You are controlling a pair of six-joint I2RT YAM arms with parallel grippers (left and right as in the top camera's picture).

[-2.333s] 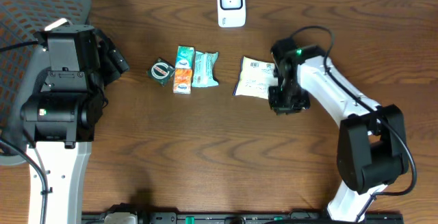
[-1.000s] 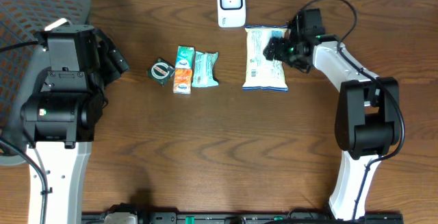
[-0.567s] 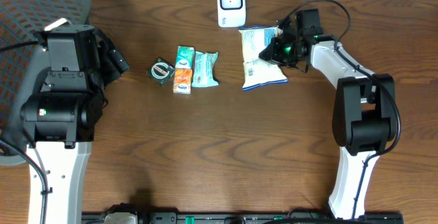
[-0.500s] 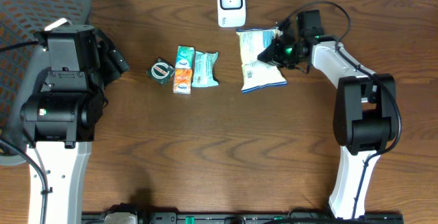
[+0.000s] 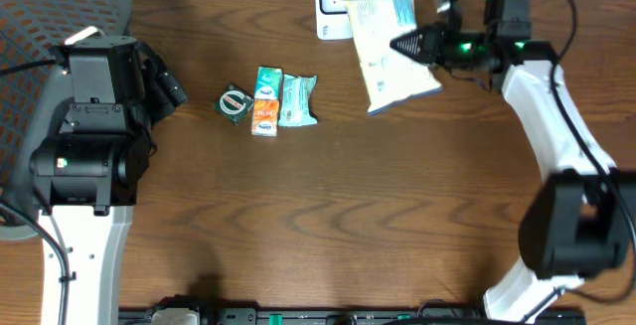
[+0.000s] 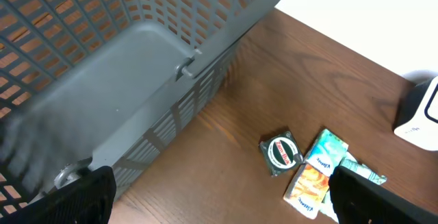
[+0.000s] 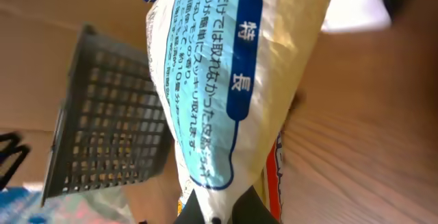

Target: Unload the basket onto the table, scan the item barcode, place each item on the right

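Note:
A white and pale-blue bag of cleaning product hangs tilted in the air, its top edge close to the white barcode scanner (image 5: pixel 336 5) at the table's far edge. My right gripper (image 5: pixel 418 44) is shut on the bag's right side. In the right wrist view the bag (image 7: pixel 226 80) fills the middle, printed with Japanese text, and the dark fingertips (image 7: pixel 236 209) pinch its lower edge. No barcode can be made out on it. My left gripper (image 6: pixel 226 210) stands open over bare table beside the basket, holding nothing.
A grey mesh basket (image 5: pixel 40 12) sits at the far left under the left arm, and is also seen as the basket (image 6: pixel 137 59) in the left wrist view. A round green tin (image 5: pixel 235 102), an orange-teal packet (image 5: pixel 265 100) and a teal packet (image 5: pixel 297 100) lie mid-table.
The right gripper shut on the bag of cleaning product, which lay flat by the scanner, and raised it off the table, tilting it toward the scanner. The left arm has not moved.

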